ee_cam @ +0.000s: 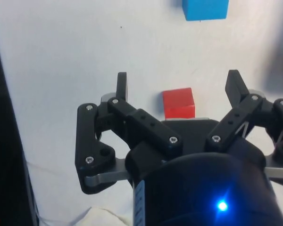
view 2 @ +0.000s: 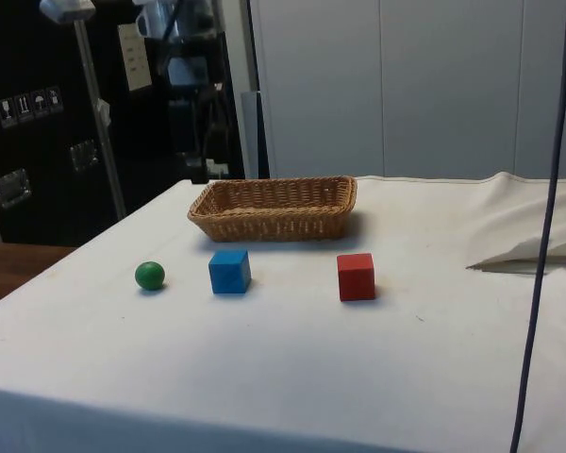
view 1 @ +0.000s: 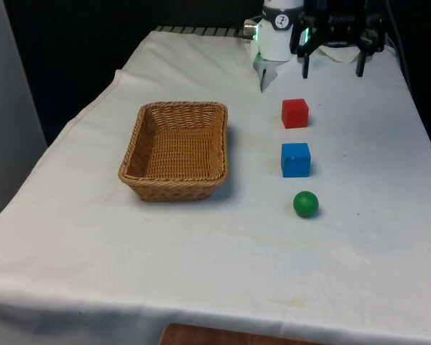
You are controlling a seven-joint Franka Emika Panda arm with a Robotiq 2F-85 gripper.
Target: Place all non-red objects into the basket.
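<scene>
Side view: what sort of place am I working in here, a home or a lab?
Most likely a lab or test bench. A white cloth covers the table, dark cabinets stand behind, and the props are plain: a wicker basket, a red cube, a blue cube and a green ball.

setting: a robotics lab or test room.
table: a long table [view 1: 201, 287] draped in a white cloth, set up as a test bench.
backdrop: black curtains [view 1: 93, 43] at the far end.
side wall: dark cabinets [view 2: 38, 142] with small labels, beside plain pale wall panels [view 2: 406, 85].
cabling: a dark cable [view 2: 547, 217] hanging across the side view.
</scene>
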